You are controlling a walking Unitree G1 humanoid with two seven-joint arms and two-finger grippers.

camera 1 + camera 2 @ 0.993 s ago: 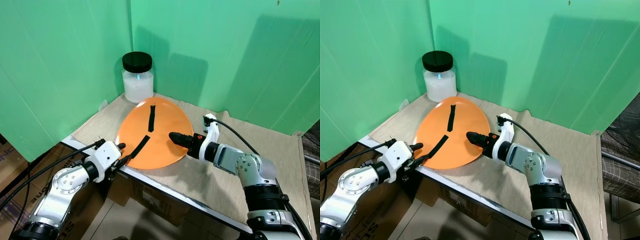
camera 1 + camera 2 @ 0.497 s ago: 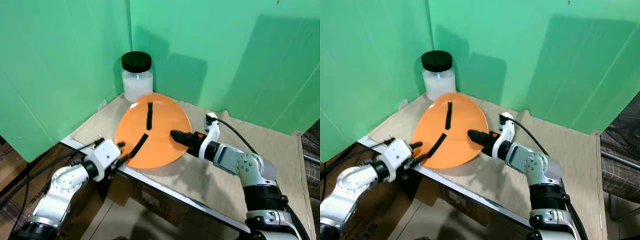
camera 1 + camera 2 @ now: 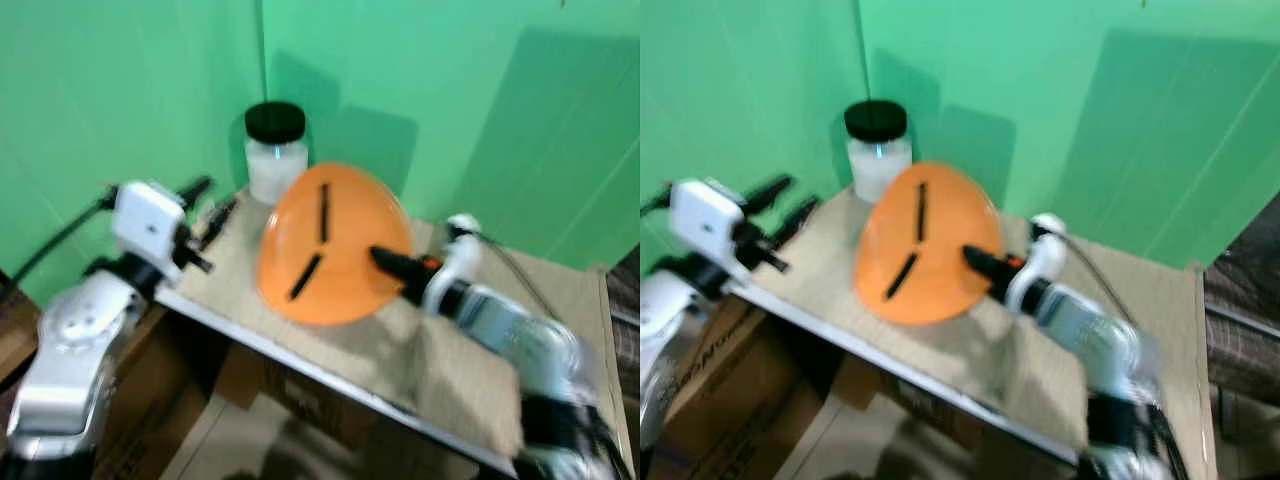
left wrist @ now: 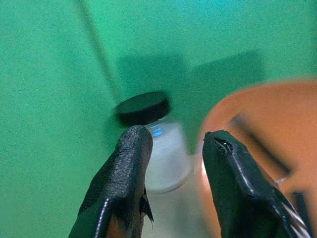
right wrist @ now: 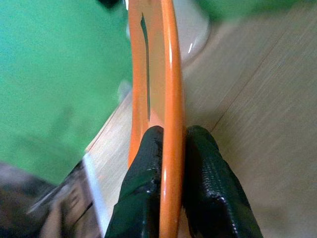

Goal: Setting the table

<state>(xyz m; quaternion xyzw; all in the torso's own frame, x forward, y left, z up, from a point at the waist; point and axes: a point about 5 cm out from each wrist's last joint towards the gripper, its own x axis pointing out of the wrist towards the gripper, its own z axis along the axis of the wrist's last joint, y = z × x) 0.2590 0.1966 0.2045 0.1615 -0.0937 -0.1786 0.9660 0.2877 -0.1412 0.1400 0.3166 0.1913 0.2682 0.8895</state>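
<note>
Left gripper (image 4: 173,148) agape, right gripper (image 5: 171,148) clamped.

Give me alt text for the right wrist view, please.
The right pincer is shut on the rim of an orange plate, seen edge-on with one black finger on each face. Beyond lie a tan table top and green backdrop.

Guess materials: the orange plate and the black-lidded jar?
Orange plate, pinched at its rim by the right gripper: likely plastic, with a thin, smooth, slightly glossy rim and uniform colour. Jar: translucent whitish body, plastic or frosted glass, cannot tell; matte black lid, probably plastic.
</note>
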